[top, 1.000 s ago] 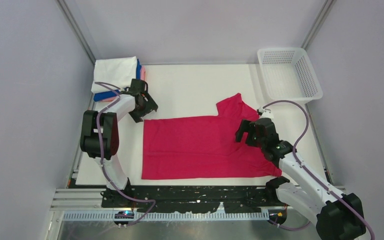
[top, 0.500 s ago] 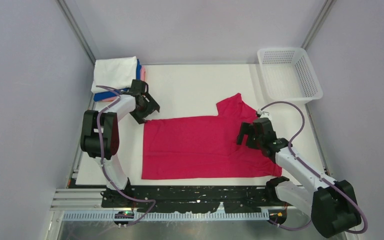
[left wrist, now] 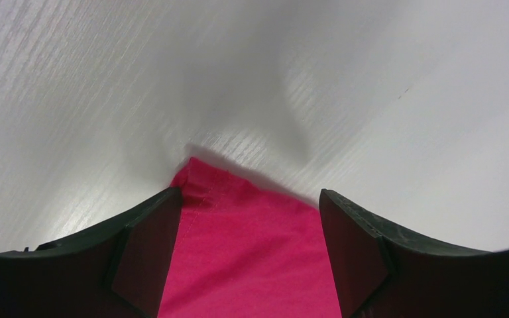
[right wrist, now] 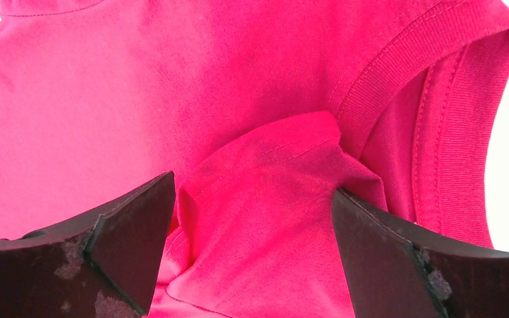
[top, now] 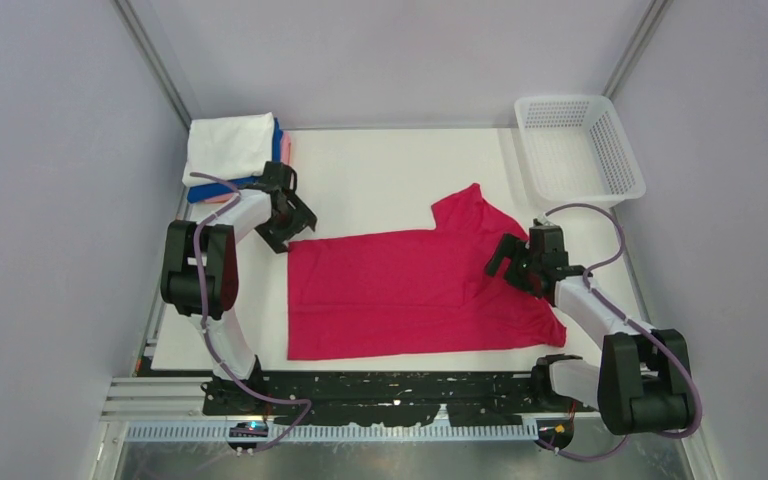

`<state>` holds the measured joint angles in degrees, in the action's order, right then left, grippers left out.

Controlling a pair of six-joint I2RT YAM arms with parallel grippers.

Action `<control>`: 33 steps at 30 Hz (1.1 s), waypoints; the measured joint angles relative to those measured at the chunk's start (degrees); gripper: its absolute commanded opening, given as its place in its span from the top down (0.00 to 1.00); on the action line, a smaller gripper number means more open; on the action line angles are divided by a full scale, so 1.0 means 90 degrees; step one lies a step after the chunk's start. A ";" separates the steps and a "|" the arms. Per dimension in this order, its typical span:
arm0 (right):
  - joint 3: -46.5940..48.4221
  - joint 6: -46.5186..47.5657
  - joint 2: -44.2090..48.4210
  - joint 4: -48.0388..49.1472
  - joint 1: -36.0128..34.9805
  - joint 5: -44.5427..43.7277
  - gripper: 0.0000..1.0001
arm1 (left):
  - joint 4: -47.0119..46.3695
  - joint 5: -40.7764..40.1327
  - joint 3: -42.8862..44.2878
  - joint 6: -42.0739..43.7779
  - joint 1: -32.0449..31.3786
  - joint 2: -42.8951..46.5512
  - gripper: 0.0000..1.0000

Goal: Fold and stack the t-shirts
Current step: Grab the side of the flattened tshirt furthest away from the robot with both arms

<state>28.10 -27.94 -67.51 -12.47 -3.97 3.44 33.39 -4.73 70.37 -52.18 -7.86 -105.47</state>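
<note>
The red t-shirt [top: 410, 290] lies spread on the bench [top: 380, 175], its near side already folded in. The left gripper [top: 288, 233], wide open, straddles its far hem corner. The right gripper [top: 516, 264], also wide, brackets bunched cloth by the collar, having shifted rightward within the last second. Both probably need to close next.

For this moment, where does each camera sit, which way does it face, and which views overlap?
Top external: above and behind the arm bases, looking down on the white table, magenta-red cloth t-shirt, stack of folded shirts and white plastic mesh basket; left arm and right arm show.
Left wrist: on the left arm, facing down past its two dark fingers at the t-shirt's corner.
Right wrist: close over bunched cloth beside a ribbed band; its fingers show.
All three share the t-shirt.
</note>
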 measured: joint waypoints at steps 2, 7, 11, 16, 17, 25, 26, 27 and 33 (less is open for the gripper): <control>0.0007 0.0000 0.0005 -0.0015 0.0046 0.0049 0.05 | 0.0107 -0.0019 0.0010 -0.0046 -0.0010 0.0000 0.23; -0.0015 0.0044 0.0209 -0.0352 0.0211 -0.0078 0.05 | 0.0321 -0.0068 0.0085 -0.0192 -0.0117 0.0000 0.24; -0.0151 0.0036 0.0566 -0.0712 0.0474 -0.0257 0.05 | 0.0410 -0.0097 0.0126 -0.0233 -0.0221 0.0000 0.26; -0.0267 0.0002 0.0896 -0.1018 0.0593 -0.0352 0.05 | 0.0466 -0.0155 0.0255 -0.0347 -0.0359 -0.0010 0.27; -0.0267 0.0019 0.0920 -0.1049 0.0593 -0.0342 0.05 | 0.0495 -0.0175 0.0335 -0.0357 -0.0391 -0.0039 0.27; -0.0267 0.0223 0.1345 -0.1156 0.0597 0.0070 0.05 | 0.0634 -0.0248 0.1037 -0.0427 -0.0617 -0.0617 0.34; -0.0267 0.0250 0.1450 -0.1158 0.0597 0.0104 0.05 | 0.0665 -0.0260 0.1047 -0.0457 -0.0629 -0.0670 0.36; -0.0267 0.0267 0.1554 -0.1161 0.0597 0.0141 0.05 | 0.0707 -0.0262 0.1049 -0.0486 -0.0641 -0.0719 0.38; -0.0267 0.0313 0.1967 -0.1158 0.0605 0.0342 0.05 | 0.0879 -0.0359 0.1137 -0.0529 -0.0651 -0.0886 0.47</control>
<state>25.69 -25.12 -49.80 -22.90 1.48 6.52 41.30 -7.97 80.60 -56.95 -13.72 -113.45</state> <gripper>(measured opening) 0.951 0.574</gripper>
